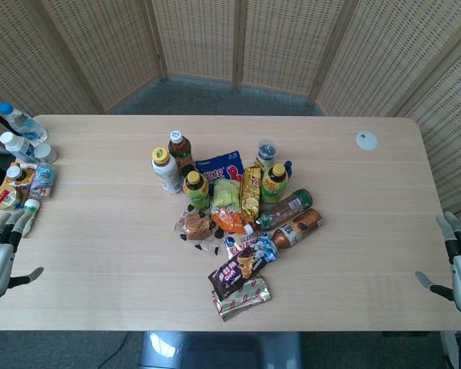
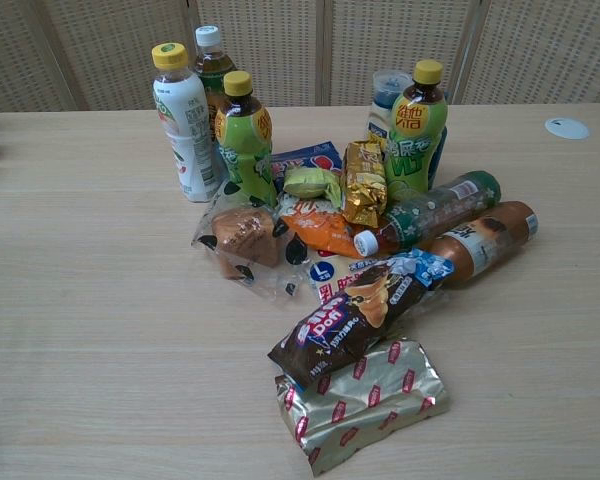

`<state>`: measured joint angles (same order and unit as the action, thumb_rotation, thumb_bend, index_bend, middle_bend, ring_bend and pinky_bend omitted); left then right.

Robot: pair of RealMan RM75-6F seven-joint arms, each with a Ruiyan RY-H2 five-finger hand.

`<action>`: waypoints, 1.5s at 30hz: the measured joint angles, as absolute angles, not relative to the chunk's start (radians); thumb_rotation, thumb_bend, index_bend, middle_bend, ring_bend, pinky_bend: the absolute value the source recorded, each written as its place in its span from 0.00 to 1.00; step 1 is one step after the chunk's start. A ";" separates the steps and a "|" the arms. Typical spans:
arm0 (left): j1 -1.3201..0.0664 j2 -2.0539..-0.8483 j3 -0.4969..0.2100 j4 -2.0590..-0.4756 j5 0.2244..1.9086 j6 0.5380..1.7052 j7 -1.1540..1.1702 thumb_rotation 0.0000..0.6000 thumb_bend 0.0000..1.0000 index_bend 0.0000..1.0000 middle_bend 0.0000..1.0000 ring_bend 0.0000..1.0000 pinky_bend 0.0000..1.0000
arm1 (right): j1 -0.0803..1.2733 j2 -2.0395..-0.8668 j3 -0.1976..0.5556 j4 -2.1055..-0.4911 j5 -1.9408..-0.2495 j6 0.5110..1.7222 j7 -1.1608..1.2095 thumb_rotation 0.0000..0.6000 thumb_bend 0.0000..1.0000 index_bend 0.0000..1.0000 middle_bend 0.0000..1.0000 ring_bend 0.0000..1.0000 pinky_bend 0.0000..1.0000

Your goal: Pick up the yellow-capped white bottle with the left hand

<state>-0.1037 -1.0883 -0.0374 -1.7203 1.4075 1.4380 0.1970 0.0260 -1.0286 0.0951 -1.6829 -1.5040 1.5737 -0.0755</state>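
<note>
The yellow-capped white bottle (image 1: 166,170) (image 2: 185,125) stands upright at the left edge of the pile in the middle of the table. My left hand (image 1: 0,254) hangs at the table's near left edge, far from the bottle, fingers apart and holding nothing. At the near right edge my right hand (image 1: 459,265) is likewise open and empty. Neither hand shows in the chest view.
Around the bottle stand a brown tea bottle (image 1: 179,147), green bottles (image 1: 196,190) (image 1: 273,183), lying bottles (image 1: 296,227) and snack packets (image 1: 240,286). More bottles and cups (image 1: 23,157) crowd the far left. A white lid (image 1: 366,140) lies far right on the wooden table (image 1: 100,261).
</note>
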 measured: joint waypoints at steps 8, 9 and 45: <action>-0.114 -1.093 -0.026 -1.714 1.417 1.403 0.169 1.00 0.00 0.00 0.00 0.00 0.00 | 0.025 -1.028 0.097 -1.682 -1.510 1.580 -0.066 0.98 0.00 0.00 0.00 0.00 0.00; -0.119 -1.095 -0.023 -1.709 1.424 1.389 0.148 1.00 0.00 0.00 0.00 0.00 0.00 | 0.026 -1.028 0.097 -1.683 -1.510 1.580 -0.068 0.98 0.00 0.00 0.00 0.00 0.00; -0.523 -1.756 -0.310 -1.047 1.295 1.146 -0.418 1.00 0.00 0.00 0.00 0.00 0.00 | 0.041 -1.029 0.104 -1.663 -1.459 1.524 -0.015 0.98 0.00 0.00 0.00 0.00 0.00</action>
